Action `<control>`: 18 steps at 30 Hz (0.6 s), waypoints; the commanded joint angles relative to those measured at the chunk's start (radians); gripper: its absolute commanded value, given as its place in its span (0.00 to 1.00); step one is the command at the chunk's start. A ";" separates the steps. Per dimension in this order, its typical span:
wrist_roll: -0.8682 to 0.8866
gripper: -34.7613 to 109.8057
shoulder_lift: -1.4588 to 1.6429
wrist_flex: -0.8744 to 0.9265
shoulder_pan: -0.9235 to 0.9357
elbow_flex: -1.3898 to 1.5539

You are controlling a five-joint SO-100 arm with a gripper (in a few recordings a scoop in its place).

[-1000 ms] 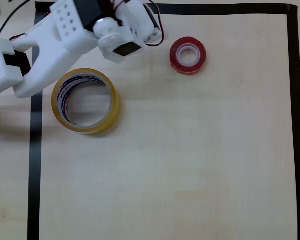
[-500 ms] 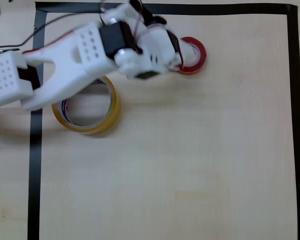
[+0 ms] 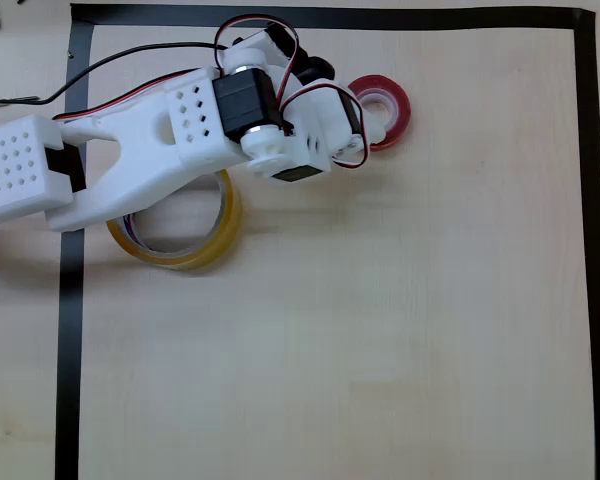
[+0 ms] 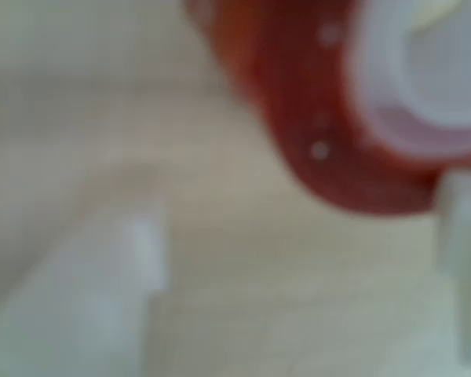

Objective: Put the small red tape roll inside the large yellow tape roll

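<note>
Overhead view: white arm enters from the 9 o'clock edge and reaches toward 2 o'clock across the light wooden surface (image 3: pixel 380 330). Perforated upper links lie low and long; the wrist with its black servo sits near the top centre, red and black wires looping over it. The gripper (image 3: pixel 372 112) ends at the small red tape roll (image 3: pixel 392 104), covering the roll's 9 o'clock side.

Small red tape roll lies flat near the 12 o'clock border of the black tape outline (image 3: pixel 590 250), white core partly showing past the gripper.

Large yellow tape roll (image 3: pixel 195 252) lies flat at the 9 o'clock side of the surface, well apart from the red roll. The arm's links pass over its 12 o'clock half; the lower arc and part of the printed inner core show.

Wrist view, badly blurred: red roll (image 4: pixel 314 118) fills the 1 o'clock corner, a pale finger (image 4: pixel 102 290) at 7 o'clock, another pale edge at 4 o'clock beside the roll. Jaws stand spread, one on each side of the roll's wall; cannot tell whether either touches it.
</note>
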 commanded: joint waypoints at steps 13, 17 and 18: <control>0.011 0.37 0.247 0.230 -0.044 0.244; 0.015 0.37 0.325 0.230 -0.075 0.305; 0.015 0.37 0.341 0.230 -0.077 0.304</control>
